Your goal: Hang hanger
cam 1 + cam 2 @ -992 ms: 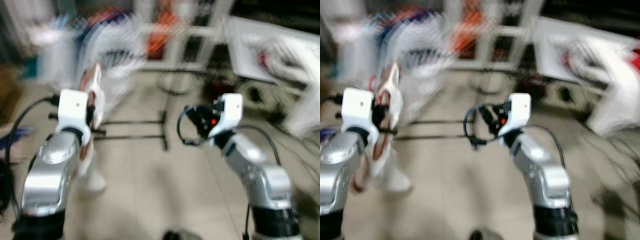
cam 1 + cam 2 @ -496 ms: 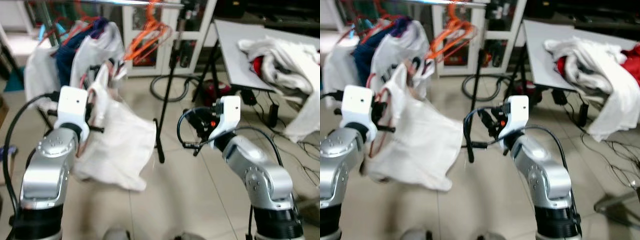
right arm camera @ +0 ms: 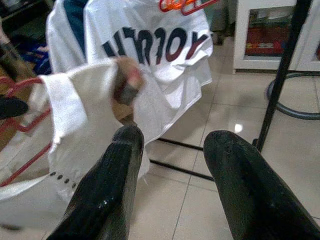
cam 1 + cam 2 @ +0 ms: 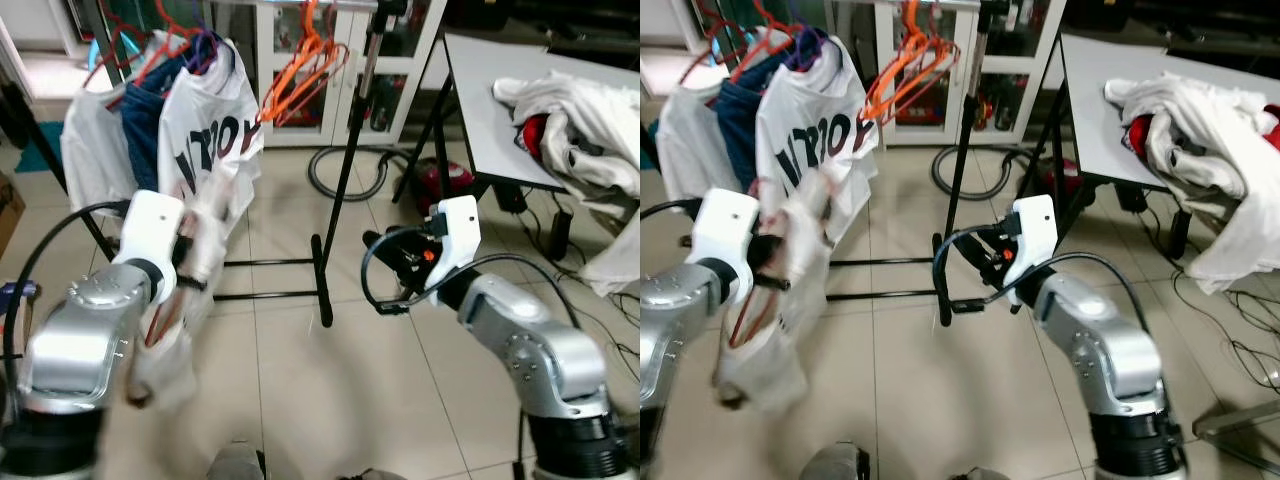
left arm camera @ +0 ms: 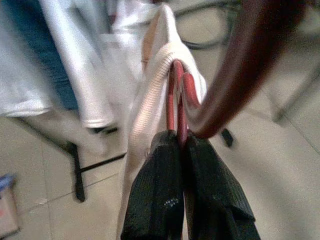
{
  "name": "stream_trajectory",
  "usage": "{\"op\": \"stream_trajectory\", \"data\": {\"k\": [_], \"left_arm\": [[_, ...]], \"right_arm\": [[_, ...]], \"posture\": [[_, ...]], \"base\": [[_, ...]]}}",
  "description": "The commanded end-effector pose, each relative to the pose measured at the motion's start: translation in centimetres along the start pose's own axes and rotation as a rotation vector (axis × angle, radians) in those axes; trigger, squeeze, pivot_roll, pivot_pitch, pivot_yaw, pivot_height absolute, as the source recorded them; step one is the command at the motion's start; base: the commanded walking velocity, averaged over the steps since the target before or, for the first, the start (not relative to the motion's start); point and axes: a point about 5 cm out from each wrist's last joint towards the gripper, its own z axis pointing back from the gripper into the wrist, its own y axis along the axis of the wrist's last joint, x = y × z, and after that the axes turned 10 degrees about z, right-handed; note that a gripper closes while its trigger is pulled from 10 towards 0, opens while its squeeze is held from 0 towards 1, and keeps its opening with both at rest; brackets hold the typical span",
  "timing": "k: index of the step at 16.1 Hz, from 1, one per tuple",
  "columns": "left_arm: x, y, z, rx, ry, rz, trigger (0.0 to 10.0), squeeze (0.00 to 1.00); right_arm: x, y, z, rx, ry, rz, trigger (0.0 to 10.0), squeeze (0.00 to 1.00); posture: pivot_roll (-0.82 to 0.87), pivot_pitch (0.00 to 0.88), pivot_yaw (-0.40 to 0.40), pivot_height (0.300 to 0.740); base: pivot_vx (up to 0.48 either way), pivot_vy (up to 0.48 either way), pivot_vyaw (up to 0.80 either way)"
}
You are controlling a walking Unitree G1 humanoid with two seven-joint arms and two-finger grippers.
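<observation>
The left pincer (image 5: 181, 145) pinches a red wire hanger (image 5: 176, 95) draped with a white garment (image 4: 790, 250); the right pincer (image 3: 172, 145) hovers wide, beside the black clothes rack (image 4: 345, 170).

Two arms of brushed silver metal with rounded joints, ending below in black ribbed cuffs. White box-shaped wrist modules, a small dark dot on each face. Black cables looping beside both wrists. Small orange light near right wrist. Long matte black fingers (image 3: 107, 192), slightly textured, with tiny white dots.
</observation>
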Motion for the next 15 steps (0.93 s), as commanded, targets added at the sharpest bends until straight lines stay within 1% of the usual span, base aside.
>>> {"op": "stream_trajectory", "data": {"k": [1,4,6,7,8,9,10,11,12,13,14,15], "left_arm": [[0.5,0.8,0.1,-0.016,-0.073,-0.011,10.0,0.00],[-0.7,1.5,-0.1,-0.054,-0.029,0.012,10.0,0.00],[-1.0,1.7,-0.1,-0.076,-0.034,0.031,10.0,0.00],[-1.2,1.9,0.0,-0.079,-0.019,0.048,10.0,0.00],[-1.6,2.2,0.0,-0.059,0.014,0.071,10.0,0.00],[-2.5,2.9,0.1,0.009,0.106,0.126,10.0,0.00],[-2.7,2.9,0.1,0.016,0.118,0.137,10.0,0.00],[-2.7,3.6,0.2,0.089,0.142,0.136,10.0,0.00],[-2.8,4.4,0.4,0.174,0.192,0.144,10.0,0.00],[-2.8,4.5,0.4,0.191,0.211,0.146,10.0,0.00],[-2.3,4.4,0.4,0.213,0.206,0.178,10.0,0.00],[-1.7,4.4,0.3,0.224,0.186,0.189,10.0,0.00]], "right_arm": [[-0.1,0.4,0.1,0.001,0.034,0.015,10.0,0.00],[0.0,0.3,0.4,-0.008,0.053,0.013,10.0,0.00],[-0.1,0.3,0.6,-0.017,0.081,0.012,10.0,0.00],[-0.3,0.3,0.7,-0.016,0.105,0.004,10.0,0.00],[-0.5,0.4,0.8,-0.014,0.126,0.014,10.0,0.00],[-0.6,0.6,0.9,0.009,0.125,0.024,10.0,0.00],[-0.6,0.7,0.9,0.014,0.121,0.025,10.0,0.00],[-0.4,0.8,0.8,0.034,0.081,0.016,10.0,0.00],[-0.4,1.0,0.5,0.058,0.047,-0.009,10.0,0.00],[-0.4,1.1,0.4,0.064,0.044,-0.013,10.0,0.00],[-1.3,1.5,0.1,0.087,0.052,0.005,10.0,0.00],[-1.5,1.5,0.0,0.093,0.051,0.009,10.0,0.00]], "posture": [[0.06,0.060,-0.097,0.740],[0.05,0.056,-0.096,0.740],[0.05,0.056,-0.097,0.740],[0.05,0.056,-0.097,0.740],[0.05,0.056,-0.094,0.740],[0.05,0.058,-0.095,0.740],[0.05,0.058,-0.095,0.740],[0.05,0.060,-0.098,0.740],[0.05,0.056,-0.097,0.740],[0.05,0.056,-0.097,0.740],[0.06,0.059,-0.093,0.740],[0.06,0.059,-0.094,0.740]], "base": [[0.000,0.000,0.00],[0.000,0.000,0.00],[0.000,0.000,0.00],[0.000,0.000,0.00],[0.000,0.000,0.00],[0.000,0.000,0.00],[0.000,0.000,0.00],[0.000,0.000,0.00],[0.000,0.000,0.00],[0.000,0.000,0.00],[0.000,0.000,0.47],[0.000,0.000,0.80]]}}
